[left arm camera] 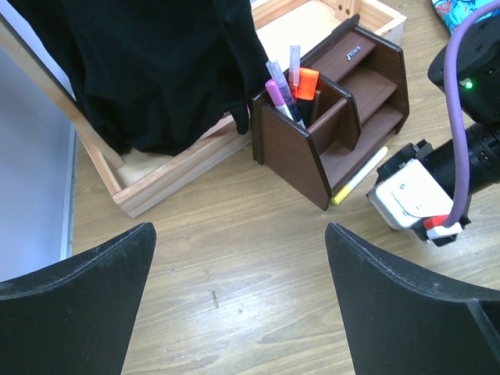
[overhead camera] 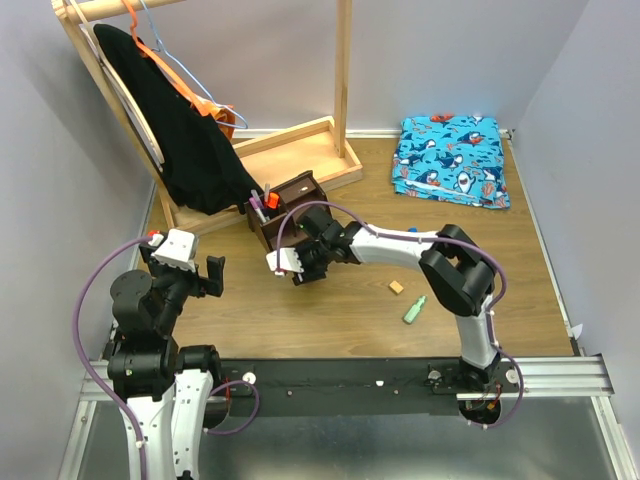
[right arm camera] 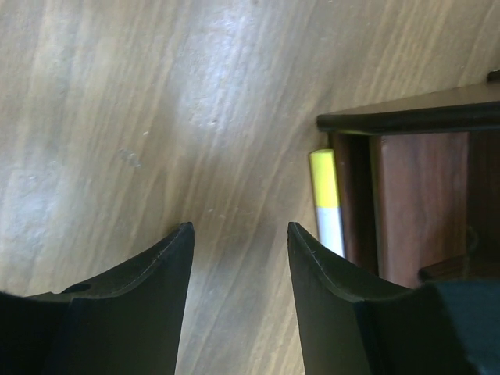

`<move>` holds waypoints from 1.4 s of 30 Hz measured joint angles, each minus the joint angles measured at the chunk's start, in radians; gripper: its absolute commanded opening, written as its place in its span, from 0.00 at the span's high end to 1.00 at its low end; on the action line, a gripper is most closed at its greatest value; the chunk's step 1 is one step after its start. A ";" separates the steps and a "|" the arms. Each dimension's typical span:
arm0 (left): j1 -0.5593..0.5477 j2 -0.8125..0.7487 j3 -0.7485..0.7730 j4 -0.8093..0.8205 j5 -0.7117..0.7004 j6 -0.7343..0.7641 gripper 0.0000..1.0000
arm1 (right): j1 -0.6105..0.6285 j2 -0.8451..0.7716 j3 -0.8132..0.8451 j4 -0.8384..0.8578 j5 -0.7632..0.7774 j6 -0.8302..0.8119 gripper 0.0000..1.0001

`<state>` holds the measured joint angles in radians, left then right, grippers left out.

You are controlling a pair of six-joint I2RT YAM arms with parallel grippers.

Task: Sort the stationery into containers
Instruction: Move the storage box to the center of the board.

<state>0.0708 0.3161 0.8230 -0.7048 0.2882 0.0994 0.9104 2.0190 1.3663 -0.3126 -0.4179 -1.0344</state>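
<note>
The dark brown organiser [overhead camera: 296,194] [left arm camera: 293,148] stands left of centre. Its tall compartment holds a pink-white pen [left arm camera: 277,95], a purple-grey pen [left arm camera: 294,58] and an orange-capped marker [left arm camera: 307,82]. A yellow-white pen [left arm camera: 359,176] [right arm camera: 326,199] lies on the table along the organiser's open front. My right gripper [overhead camera: 303,272] [right arm camera: 238,230] hovers open just in front of that pen, with only bare wood between its fingers. A tan eraser cube [overhead camera: 397,287] and a mint-green highlighter [overhead camera: 414,311] lie on the table to the right. My left gripper [overhead camera: 212,272] [left arm camera: 238,234] is open and empty, near the left edge.
A pale wooden rack base frame [overhead camera: 300,148] stands behind the organiser. A black garment [overhead camera: 180,130] and an orange hanger [overhead camera: 205,103] hang above it. A folded blue shark-print cloth [overhead camera: 450,160] lies at the back right. Grey walls close in both sides.
</note>
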 measured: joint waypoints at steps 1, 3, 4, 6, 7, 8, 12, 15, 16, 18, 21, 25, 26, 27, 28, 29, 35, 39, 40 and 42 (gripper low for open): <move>0.000 0.000 -0.002 0.000 -0.001 0.000 0.01 | 0.000 0.006 0.008 0.000 0.002 0.000 0.41; 0.000 0.000 -0.006 0.000 0.000 0.000 0.01 | -0.001 0.019 0.023 0.001 0.006 0.000 0.41; 0.000 0.000 -0.008 0.001 -0.001 0.000 0.01 | -0.001 0.027 0.031 0.000 0.008 0.001 0.41; 0.000 0.000 -0.012 0.002 0.000 0.000 0.01 | -0.002 0.043 0.055 0.000 0.011 0.005 0.41; 0.000 0.000 -0.014 0.003 0.000 0.000 0.01 | -0.002 0.051 0.065 0.001 0.013 0.006 0.41; 0.000 0.000 -0.016 0.004 0.000 0.000 0.01 | -0.003 0.060 0.077 0.002 0.016 0.013 0.41; 0.000 0.000 -0.018 0.007 0.000 0.000 0.01 | -0.007 0.087 0.115 0.002 0.022 0.025 0.41; 0.000 0.000 -0.018 0.007 0.000 0.000 0.01 | -0.007 0.102 0.138 -0.001 0.028 0.032 0.40; 0.000 0.000 -0.018 0.007 0.000 0.000 0.01 | -0.008 0.108 0.150 -0.005 0.030 0.037 0.40; 0.000 0.000 -0.018 0.007 0.000 0.000 0.01 | -0.008 0.133 0.198 -0.050 0.032 0.042 0.41; 0.000 -0.001 -0.018 0.007 0.000 0.000 0.01 | -0.008 0.199 0.323 -0.158 0.032 0.038 0.45; 0.000 -0.004 -0.021 0.008 -0.001 0.000 0.01 | -0.008 0.261 0.443 -0.287 0.029 0.006 0.51; 0.000 -0.006 -0.021 0.008 -0.001 0.000 0.01 | -0.008 0.265 0.452 -0.300 0.027 0.002 0.52; 0.000 -0.008 -0.021 0.008 0.000 0.000 0.01 | -0.008 0.266 0.458 -0.321 0.025 -0.006 0.53; 0.000 -0.011 -0.021 0.008 -0.001 0.000 0.01 | -0.008 0.265 0.457 -0.340 0.022 -0.014 0.54; 0.000 -0.014 -0.021 0.008 -0.001 0.000 0.01 | -0.008 0.262 0.452 -0.350 0.019 -0.018 0.54; -0.001 -0.028 -0.021 0.009 -0.005 -0.011 0.01 | -0.008 0.191 0.342 -0.373 0.010 -0.041 0.59; -0.001 -0.035 -0.027 0.020 -0.008 -0.033 0.01 | -0.008 0.181 0.326 -0.373 0.011 -0.040 0.58; -0.001 -0.035 -0.027 0.022 -0.008 -0.038 0.01 | -0.008 0.181 0.325 -0.372 0.011 -0.039 0.57; -0.001 -0.035 -0.027 0.024 -0.008 -0.045 0.01 | -0.008 0.178 0.318 -0.359 0.017 -0.036 0.57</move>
<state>0.0700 0.2813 0.7956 -0.6811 0.2798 0.0547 0.9028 2.1971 1.6844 -0.6712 -0.4007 -1.0706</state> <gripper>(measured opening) 0.988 0.420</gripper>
